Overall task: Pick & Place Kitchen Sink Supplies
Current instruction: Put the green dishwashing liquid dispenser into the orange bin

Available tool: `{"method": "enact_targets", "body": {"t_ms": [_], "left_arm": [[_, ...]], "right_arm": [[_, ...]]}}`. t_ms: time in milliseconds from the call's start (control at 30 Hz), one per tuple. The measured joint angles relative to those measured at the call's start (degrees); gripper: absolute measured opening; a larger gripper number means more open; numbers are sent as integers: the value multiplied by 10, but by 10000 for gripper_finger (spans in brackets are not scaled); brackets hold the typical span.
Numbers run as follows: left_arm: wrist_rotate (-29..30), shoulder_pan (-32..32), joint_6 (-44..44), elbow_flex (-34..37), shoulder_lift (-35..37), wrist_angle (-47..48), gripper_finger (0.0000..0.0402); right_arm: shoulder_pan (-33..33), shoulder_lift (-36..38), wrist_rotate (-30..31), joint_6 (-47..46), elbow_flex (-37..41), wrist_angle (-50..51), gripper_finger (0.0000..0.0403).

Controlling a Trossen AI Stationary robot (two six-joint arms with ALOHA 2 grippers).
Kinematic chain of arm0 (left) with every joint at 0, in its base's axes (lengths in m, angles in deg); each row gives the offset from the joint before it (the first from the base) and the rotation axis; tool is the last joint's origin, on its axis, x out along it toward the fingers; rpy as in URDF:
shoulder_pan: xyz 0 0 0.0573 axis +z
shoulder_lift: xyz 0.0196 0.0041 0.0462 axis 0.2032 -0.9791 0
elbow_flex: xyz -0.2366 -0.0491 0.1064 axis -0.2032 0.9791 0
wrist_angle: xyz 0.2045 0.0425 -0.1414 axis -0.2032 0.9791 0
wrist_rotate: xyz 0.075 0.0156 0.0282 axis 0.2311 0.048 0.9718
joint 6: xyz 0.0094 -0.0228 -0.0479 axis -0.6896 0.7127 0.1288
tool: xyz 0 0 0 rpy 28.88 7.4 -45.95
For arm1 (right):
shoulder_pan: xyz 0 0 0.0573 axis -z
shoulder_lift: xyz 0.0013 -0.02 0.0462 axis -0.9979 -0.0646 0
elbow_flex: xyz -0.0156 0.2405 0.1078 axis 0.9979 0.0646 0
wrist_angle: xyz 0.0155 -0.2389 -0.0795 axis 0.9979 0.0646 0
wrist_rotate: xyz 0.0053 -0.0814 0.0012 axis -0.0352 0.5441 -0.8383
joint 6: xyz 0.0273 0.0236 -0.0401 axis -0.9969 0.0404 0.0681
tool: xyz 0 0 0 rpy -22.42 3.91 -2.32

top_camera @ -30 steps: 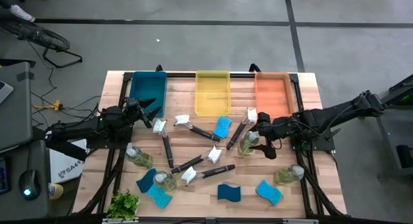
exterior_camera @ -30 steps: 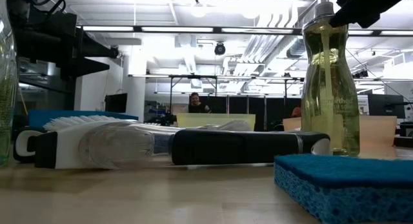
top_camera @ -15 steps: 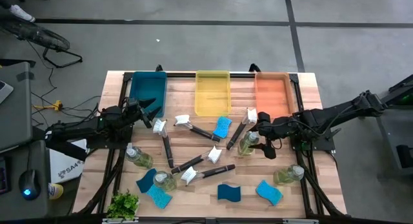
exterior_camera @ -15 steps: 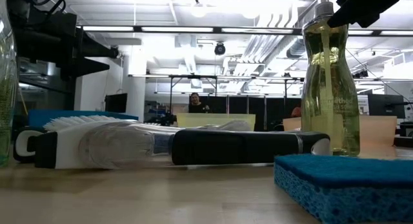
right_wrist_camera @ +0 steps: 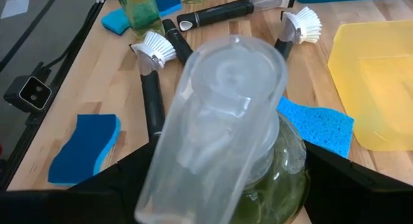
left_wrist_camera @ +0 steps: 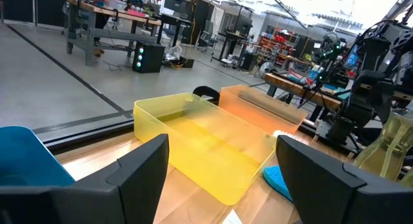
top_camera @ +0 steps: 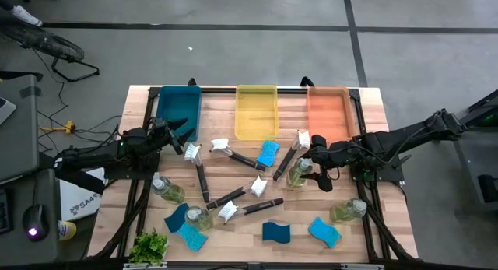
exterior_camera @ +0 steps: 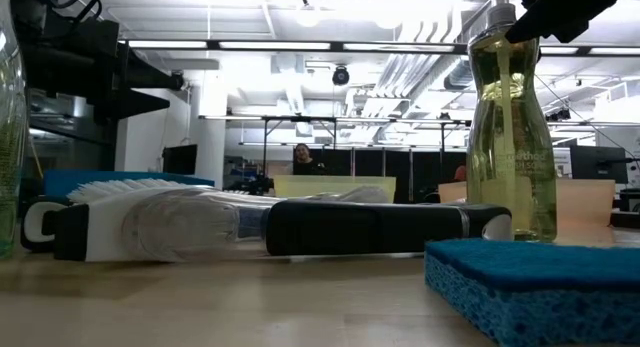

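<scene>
Clear bottles of yellow-green liquid, black-handled brushes and blue sponges lie scattered on the wooden table. One bottle (top_camera: 299,174) stands upright on its base right of centre; in the low view this bottle (exterior_camera: 512,137) is tall at the right. My right gripper (top_camera: 310,167) slants down over it. In the right wrist view its fingers stand apart on either side of the bottle's shoulder, below the pale pump top (right_wrist_camera: 226,101). My left gripper (left_wrist_camera: 222,179) hovers open and level at the table's left, pointing toward the yellow bin (left_wrist_camera: 206,143), with nothing between its fingers. My right gripper (right_wrist_camera: 232,185) has one finger (right_wrist_camera: 129,182) on each side of the bottle's shoulder (right_wrist_camera: 284,159), coming slanting down from the table's right. The bottle stands upright on the table. Whether the fingers touch the bottle, I cannot tell.
A blue bin (top_camera: 178,109), a yellow bin (top_camera: 256,110) and an orange bin (top_camera: 327,113) stand along the far edge. A brush (top_camera: 286,156) and a sponge (top_camera: 267,152) lie just left of the bottle. Another bottle (top_camera: 346,212) stands nearer; a small plant (top_camera: 149,245) sits at the near left corner.
</scene>
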Motion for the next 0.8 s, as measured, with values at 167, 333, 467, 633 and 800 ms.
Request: {"method": "enact_targets", "body": {"t_ms": [167, 333, 467, 633, 800], "left_arm": [[0, 0, 0, 0, 0, 0, 280], [0, 0, 0, 0, 0, 0, 280], [0, 0, 0, 0, 0, 0, 280], [0, 0, 0, 0, 0, 0, 280], [0, 0, 0, 0, 0, 0, 280]], "right_arm": [[0, 0, 3, 0, 0, 0, 284], [0, 1, 11, -2, 0, 1, 284], [0, 1, 14, -11, 0, 1, 284], [0, 4, 13, -22, 0, -2, 284], [0, 8, 12, -23, -17, 29, 284]]}}
